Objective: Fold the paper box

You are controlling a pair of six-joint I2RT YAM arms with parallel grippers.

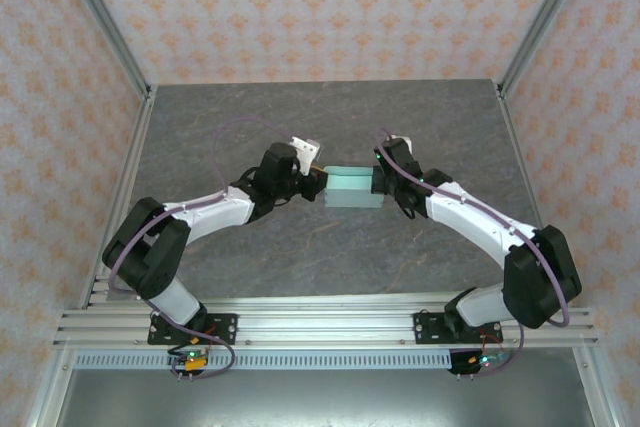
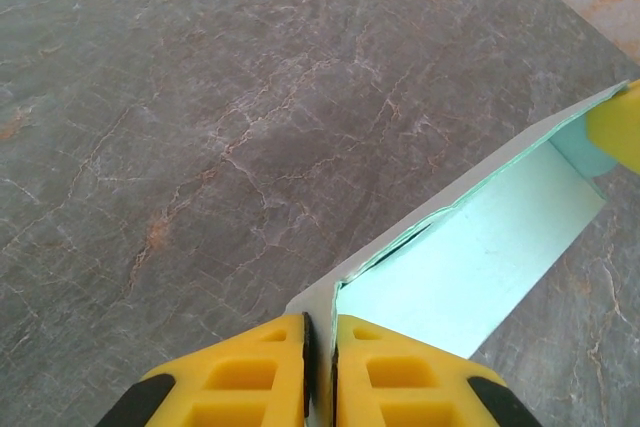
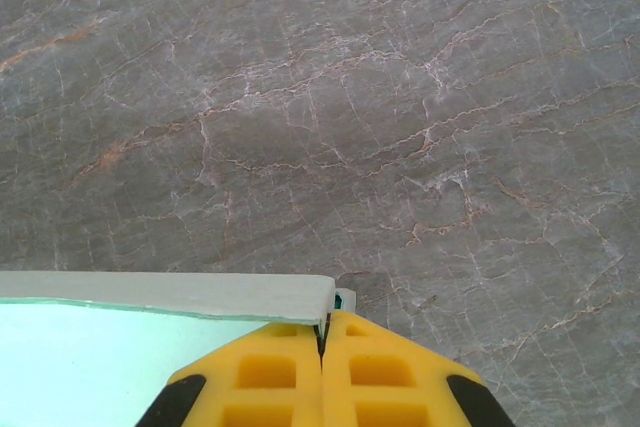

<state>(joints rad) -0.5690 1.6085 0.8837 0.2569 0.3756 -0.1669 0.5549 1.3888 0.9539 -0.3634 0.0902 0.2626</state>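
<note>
The left gripper [image 2: 320, 325] clamps the thin wall at one end of the paper box [image 1: 352, 188]; the right gripper [image 3: 322, 332] clamps the opposite end, the box spanning between them.

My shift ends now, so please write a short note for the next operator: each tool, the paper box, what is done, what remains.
Left tool: shut on the left end of the paper box.
Right tool: shut on its right end.
Box: middle of the table, between both arms.
Done: a long wall stands up; both ends are pinched.
Left: probably the end folds; whether any flap is locked cannot be seen.
</note>
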